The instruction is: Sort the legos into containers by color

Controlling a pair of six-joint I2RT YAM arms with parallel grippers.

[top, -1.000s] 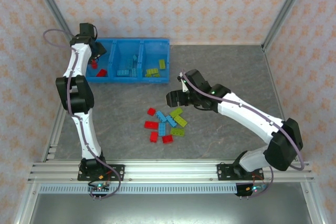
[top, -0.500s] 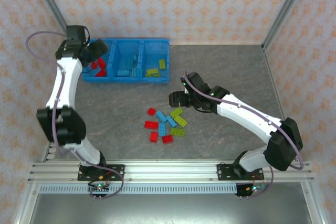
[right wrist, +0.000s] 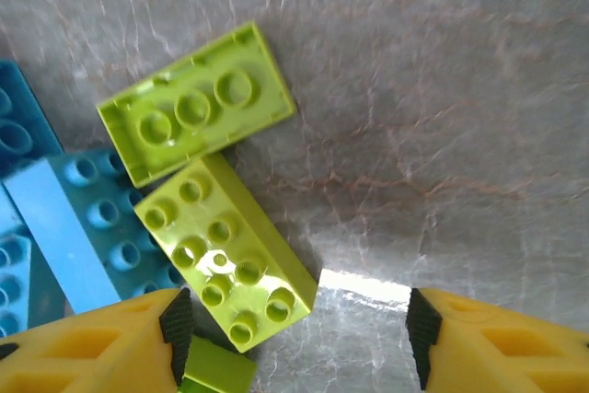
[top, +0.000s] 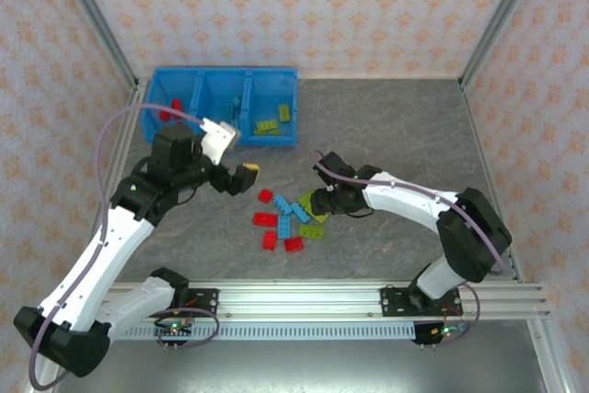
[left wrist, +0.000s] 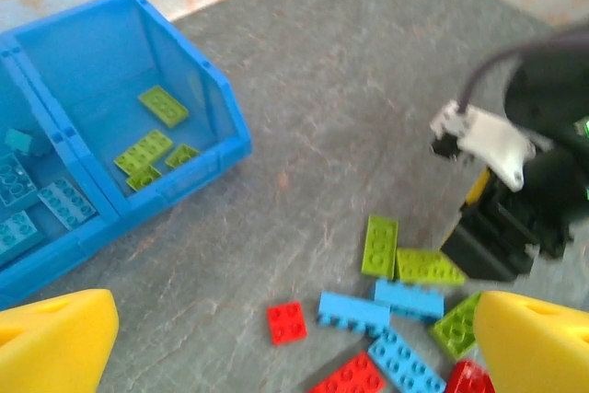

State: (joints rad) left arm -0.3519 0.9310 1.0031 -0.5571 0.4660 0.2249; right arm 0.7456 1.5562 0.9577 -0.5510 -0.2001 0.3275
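Loose legos lie mid-table: red (top: 266, 219), light blue (top: 299, 212) and yellow-green (top: 313, 230). My right gripper (top: 317, 202) is low over the pile's right side, open. A yellow-green brick (right wrist: 225, 264) lies between its fingers (right wrist: 294, 347), close to the left pad (right wrist: 177, 324) and apart from the right pad. My left gripper (top: 235, 158) hangs open and empty between the bin and the pile, with a small red brick (left wrist: 287, 322) and a blue one (left wrist: 354, 311) below it. The blue bin (top: 294, 108) holds red (top: 164, 115) at the left and yellow-green (top: 276, 120) at the right.
The left arm crosses in front of the bin's middle compartment. An upturned yellow-green brick (right wrist: 195, 103) and blue bricks (right wrist: 64, 218) crowd the right gripper's left side. Bare grey table (top: 405, 135) lies right of the pile. Metal frame posts (top: 502, 16) bound the cell.
The left arm swung from the bin's left compartment down toward the pile, and its jaws spread wider. The right gripper dropped onto the yellow-green bricks and its jaws narrowed.
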